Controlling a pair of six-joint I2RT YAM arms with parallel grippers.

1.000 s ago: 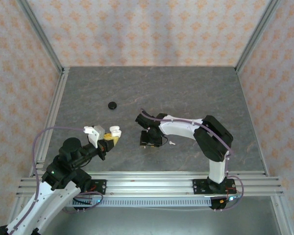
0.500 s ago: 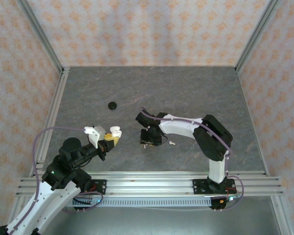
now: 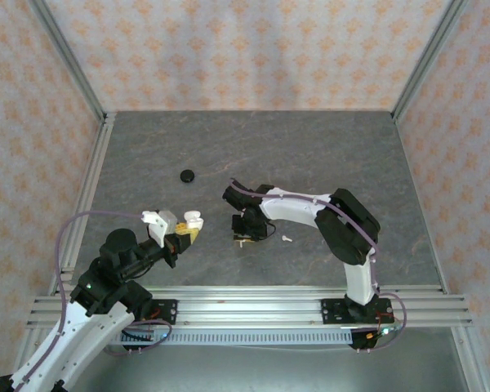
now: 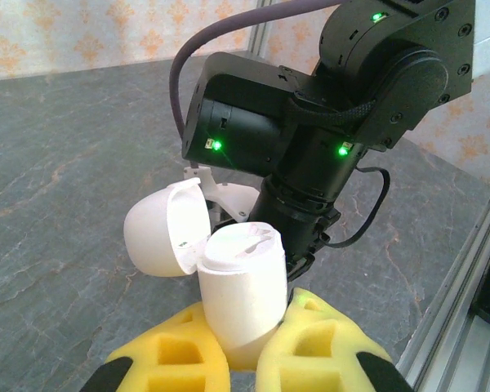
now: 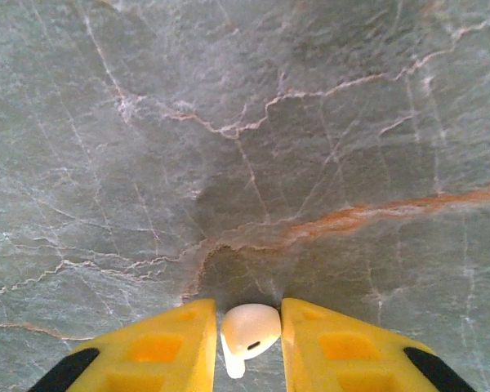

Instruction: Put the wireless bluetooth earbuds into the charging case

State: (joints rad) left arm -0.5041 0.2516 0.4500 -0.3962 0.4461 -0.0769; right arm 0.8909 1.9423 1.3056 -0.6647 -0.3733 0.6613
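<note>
Left gripper (image 4: 243, 347) is clamped tight on the open charging case (image 4: 238, 286), lid (image 4: 159, 237) flipped back, above the table's (image 3: 310, 147) near edge, left side. Right gripper (image 5: 247, 343) straddles an earbud (image 5: 251, 322) mid-table, pads (image 5: 163, 343) right beside it; pinched or not, can't tell. Second earbud (image 3: 286, 239) lies just right.
</note>
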